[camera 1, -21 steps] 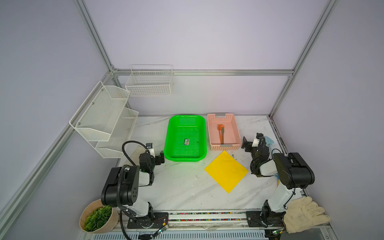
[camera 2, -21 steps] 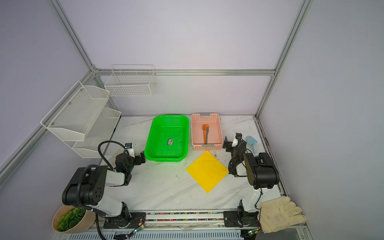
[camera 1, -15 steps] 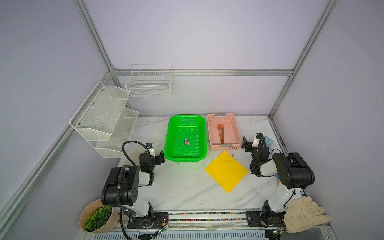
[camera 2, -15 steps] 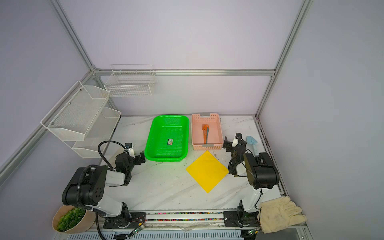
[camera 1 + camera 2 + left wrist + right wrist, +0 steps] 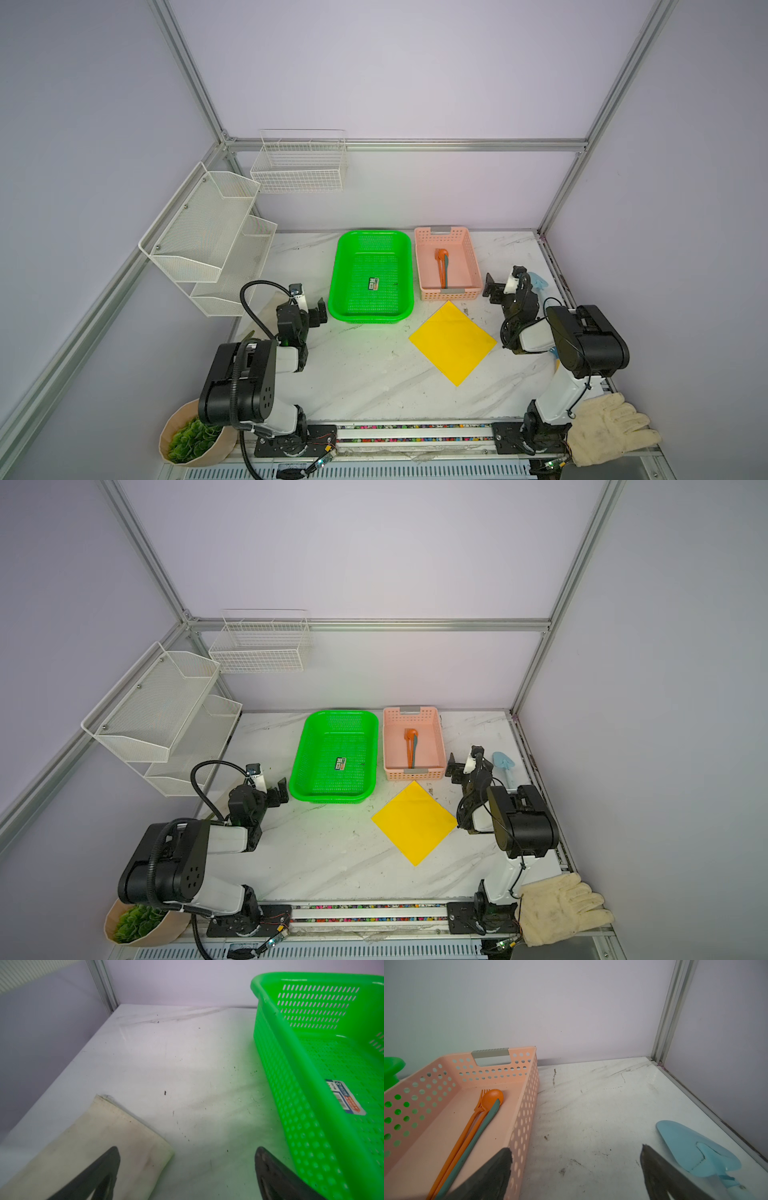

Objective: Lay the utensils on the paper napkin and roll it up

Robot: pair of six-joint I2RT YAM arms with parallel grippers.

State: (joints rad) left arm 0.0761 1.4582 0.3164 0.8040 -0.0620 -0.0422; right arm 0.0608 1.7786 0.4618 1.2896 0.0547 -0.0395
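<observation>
Utensils (image 5: 473, 1126) in pink basket (image 5: 529, 1084) just beside right end effector (image 5: 576, 1149); left end effector (image 5: 187, 1149) well apart; both released.

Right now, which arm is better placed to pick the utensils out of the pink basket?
The right arm. The right gripper is open and right beside the pink basket that holds the utensils. The left gripper, also open, is on the far side of the green basket.

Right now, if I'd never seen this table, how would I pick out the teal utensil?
Find the pink basket, standing right of the green basket at the back of the table. Three slim utensils lie on its floor; the teal utensil is the dull blue-green one beside the orange spoon and orange fork.
</observation>
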